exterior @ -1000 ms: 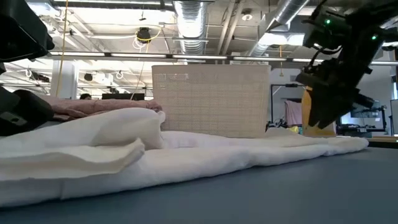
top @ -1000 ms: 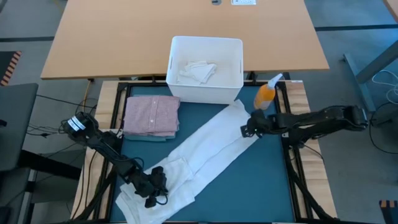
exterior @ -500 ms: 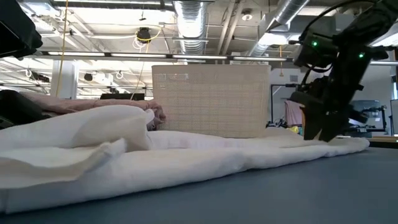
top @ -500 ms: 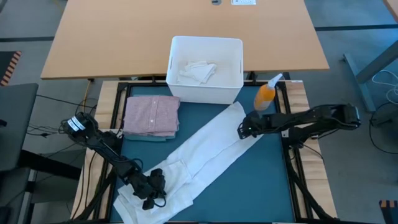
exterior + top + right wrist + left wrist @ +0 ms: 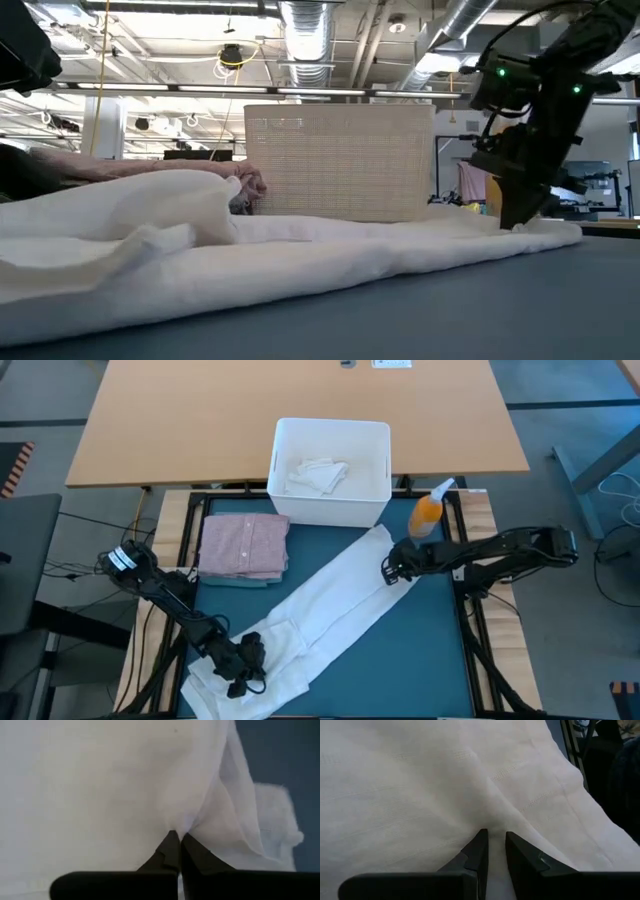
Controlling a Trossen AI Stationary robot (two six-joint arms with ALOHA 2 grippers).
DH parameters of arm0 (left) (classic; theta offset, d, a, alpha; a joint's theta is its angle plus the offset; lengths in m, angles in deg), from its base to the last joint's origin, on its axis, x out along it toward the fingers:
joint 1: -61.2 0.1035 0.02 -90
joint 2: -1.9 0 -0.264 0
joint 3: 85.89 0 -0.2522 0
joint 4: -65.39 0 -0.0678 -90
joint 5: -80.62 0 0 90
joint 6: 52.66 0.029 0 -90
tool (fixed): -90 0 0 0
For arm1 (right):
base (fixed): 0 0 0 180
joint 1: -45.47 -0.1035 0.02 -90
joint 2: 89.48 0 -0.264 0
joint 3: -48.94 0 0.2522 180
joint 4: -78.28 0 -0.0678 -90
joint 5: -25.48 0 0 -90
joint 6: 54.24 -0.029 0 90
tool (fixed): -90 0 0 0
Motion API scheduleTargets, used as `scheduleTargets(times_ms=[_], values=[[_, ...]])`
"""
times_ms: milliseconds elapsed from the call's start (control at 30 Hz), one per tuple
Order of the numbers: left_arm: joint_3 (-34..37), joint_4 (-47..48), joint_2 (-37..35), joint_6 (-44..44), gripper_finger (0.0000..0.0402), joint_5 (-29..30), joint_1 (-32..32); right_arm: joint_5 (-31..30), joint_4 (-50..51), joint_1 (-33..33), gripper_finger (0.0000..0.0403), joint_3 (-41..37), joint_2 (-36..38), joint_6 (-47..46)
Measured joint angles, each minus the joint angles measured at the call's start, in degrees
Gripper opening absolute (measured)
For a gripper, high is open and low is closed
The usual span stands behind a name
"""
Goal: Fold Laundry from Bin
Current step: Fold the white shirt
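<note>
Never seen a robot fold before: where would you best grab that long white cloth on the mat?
Probably at its two ends, from above. The white cloth lies in a long diagonal strip, and the left gripper and right gripper each pinch one end there already.

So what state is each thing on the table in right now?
White cloth: laid out in a long strip, its near left end folded over loosely, pinched at both ends.
Pink shirt: folded.
Bin: open, a white piece inside.
Spray bottle: upright.
Left hand: shut on the cloth.
Right hand: shut on the cloth.
</note>
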State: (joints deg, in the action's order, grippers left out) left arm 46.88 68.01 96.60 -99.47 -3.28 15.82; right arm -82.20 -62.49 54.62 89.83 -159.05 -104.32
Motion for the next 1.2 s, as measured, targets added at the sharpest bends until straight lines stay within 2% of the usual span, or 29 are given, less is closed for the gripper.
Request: scheduleTargets(times_ms=[167, 500, 900, 1067, 1200], values=[[0.00, 0.00, 0.00, -0.41, 0.0057, -0.46, 0.02, -1.18, 4.27, 1.69, 0.0036, 2.01, 0.67, 0.80], [0.02, 0.01, 0.02, -1.74, 0.0057, -0.91, 0.04, -2.04, 5.71, 4.91, 0.0026, 2.28, 0.65, 3.67], [0.02, 0.00, 0.02, -1.92, 0.0057, -1.17, 0.04, -3.74, 9.53, 5.60, 0.0073, 3.09, 0.62, 5.53], [0.02, -0.02, 0.02, -1.97, 0.0057, -3.08, -0.04, -4.69, 17.67, 5.59, 0.0106, 6.90, 0.65, 5.52], [0.02, -0.02, 0.02, -2.06, 0.0057, -3.42, -0.02, -4.12, 16.87, 4.45, 0.0134, 8.14, 0.65, 4.90]])
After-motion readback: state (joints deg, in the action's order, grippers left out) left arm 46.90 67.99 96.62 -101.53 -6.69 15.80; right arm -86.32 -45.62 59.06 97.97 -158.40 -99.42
